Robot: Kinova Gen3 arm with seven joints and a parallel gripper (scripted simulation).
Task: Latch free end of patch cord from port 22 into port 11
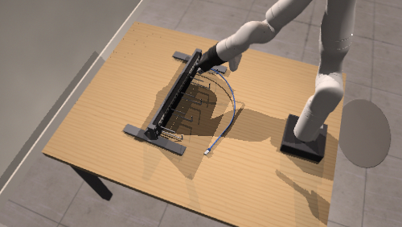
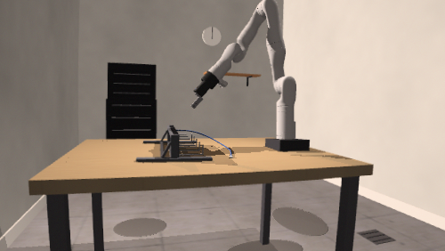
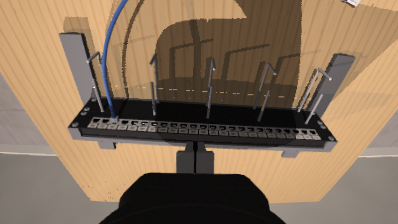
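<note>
Hand: the gripper (image 1: pixel 199 71) (image 2: pixel 194 106) (image 3: pixel 195 152) has its two fingers together, with nothing between them; it points down at a slant, in the air well above the rack.
Arm: the pale arm (image 1: pixel 247 34) (image 2: pixel 276 53) reaches up and over from its dark base (image 1: pixel 289 146) (image 2: pixel 271 144) on the table (image 1: pixel 100 80) (image 2: pixel 200 179) (image 3: pixel 30 50).
Rack: the rack (image 1: pixel 151 132) (image 2: pixel 174 147) (image 3: pixel 76 132) stands upright on two long grey feet (image 1: pixel 177 149) (image 2: pixel 173 159) (image 3: pixel 74 55), apart from the hand.
Jacks: a long row of jacks (image 3: pixel 200 130) runs along the panel; the numbers are too small for me to read.
Plugged end: one end of the cord sits in the row, near the left edge of the wrist view.
Cord: the blue cord (image 1: pixel 234 101) (image 2: pixel 200 133) (image 3: pixel 104 65) bows out from the rack in a wide curve and comes down to the tabletop on the base's side.
Free end: the loose plug (image 1: pixel 207 152) (image 2: pixel 230 156) (image 3: pixel 351 2) is down at the table, out past the rack's near foot and away from the jacks; I can't tell which way its latch faces.
Rods: thin bent metal rods (image 1: pixel 201 101) (image 3: pixel 213 64) stick out on the cord's side of the rack.
Wall: a round clock (image 2: pixel 211 36) hangs behind, with a black cabinet (image 2: pixel 131 95) lower down to its left in the exterior view.
</note>
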